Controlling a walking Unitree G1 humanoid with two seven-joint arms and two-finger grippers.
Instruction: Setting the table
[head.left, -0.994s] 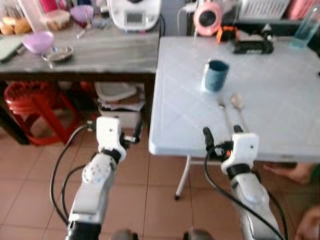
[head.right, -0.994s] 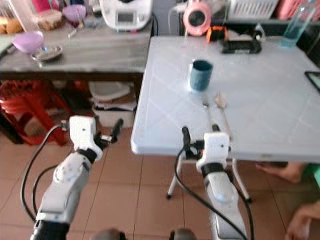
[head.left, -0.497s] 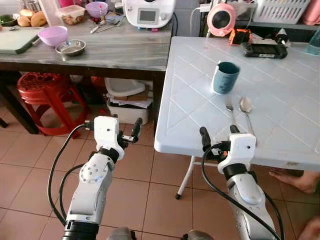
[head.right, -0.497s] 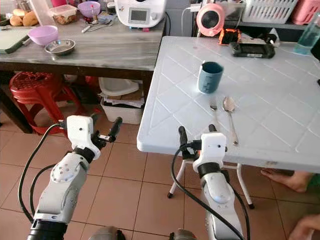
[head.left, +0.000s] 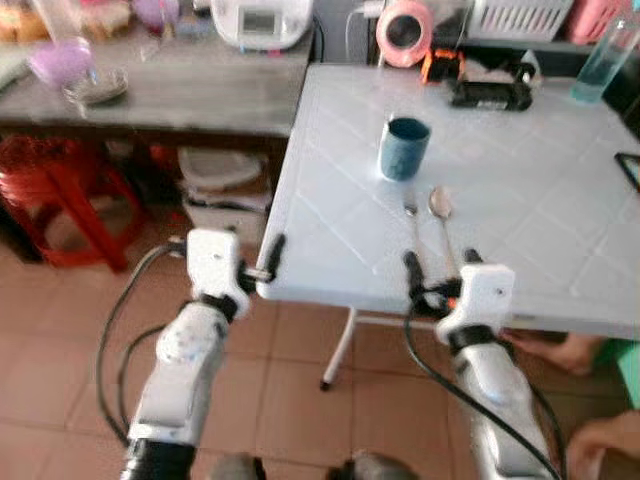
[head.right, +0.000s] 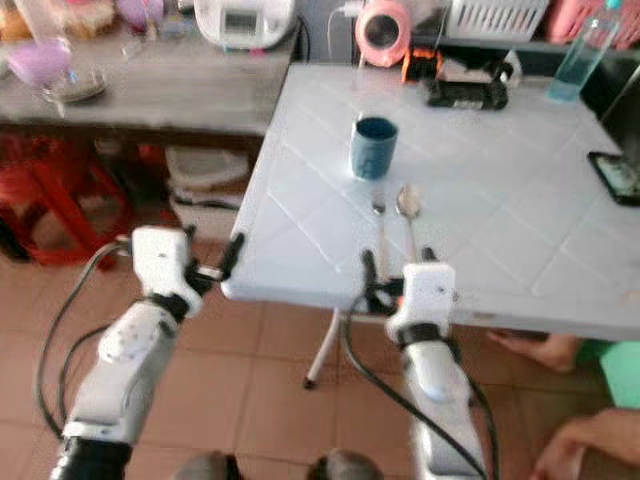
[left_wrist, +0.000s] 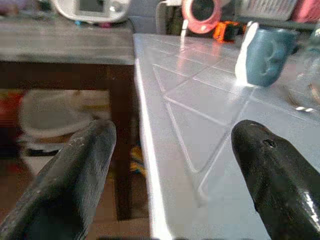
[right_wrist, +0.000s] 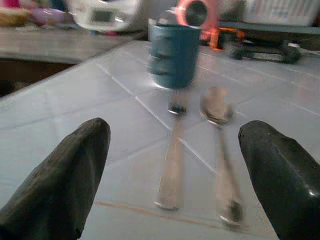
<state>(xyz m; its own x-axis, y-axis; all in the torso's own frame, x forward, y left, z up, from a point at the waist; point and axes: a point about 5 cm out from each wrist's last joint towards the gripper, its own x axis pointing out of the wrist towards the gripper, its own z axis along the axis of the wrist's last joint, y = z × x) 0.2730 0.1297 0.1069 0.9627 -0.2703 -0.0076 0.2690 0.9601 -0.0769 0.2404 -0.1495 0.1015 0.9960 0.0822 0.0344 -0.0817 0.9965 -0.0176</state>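
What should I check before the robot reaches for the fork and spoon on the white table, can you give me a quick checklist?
1. Right gripper open: ok, fingers spread at the table's near edge.
2. Fork and spoon lying flat, side by side, apart: ok.
3. Blue mug out of the way: ok, it stands upright just beyond the utensil heads.
4. Left gripper empty: ok, open beside the white table corner.
5. Image sharp enough to aim: not ok, head views are blurred.
6. Person's foot under the table: not ok, close to the right arm.

Head eyes look down, wrist views skim table (head.left: 540, 200), sharing mug (right_wrist: 173, 56)
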